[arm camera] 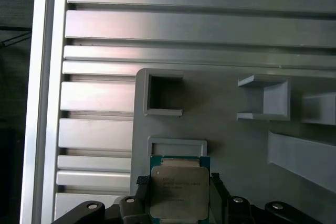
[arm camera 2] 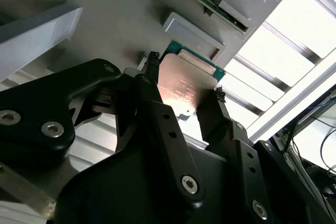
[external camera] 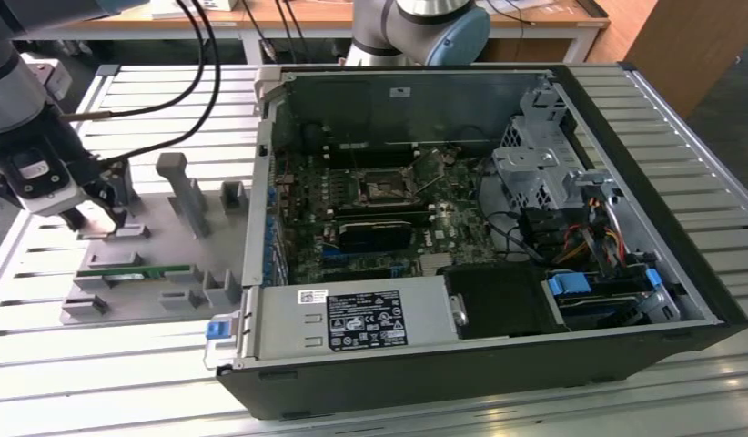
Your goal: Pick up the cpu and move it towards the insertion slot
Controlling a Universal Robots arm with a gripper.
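- One gripper with two black fingers. They stand narrow, closed against two opposite edges of the cpu.
- One cpu, a silvery square with a green rim, sits between the fingertips in both wrist views. I cannot tell whether it is lifted off the tray.
- In the exterior view the gripper hangs over the tray, at that view's left and well apart from the case.
- One grey tray on the slatted table. It holds one green stick lying in a holder near its front edge, and several raised grey blocks.
- In the first wrist view the cpu lies just beside a small rectangular frame of the tray.
- One open case holds the motherboard. One slot with a metal frame and dark centre sits near the middle of the board.
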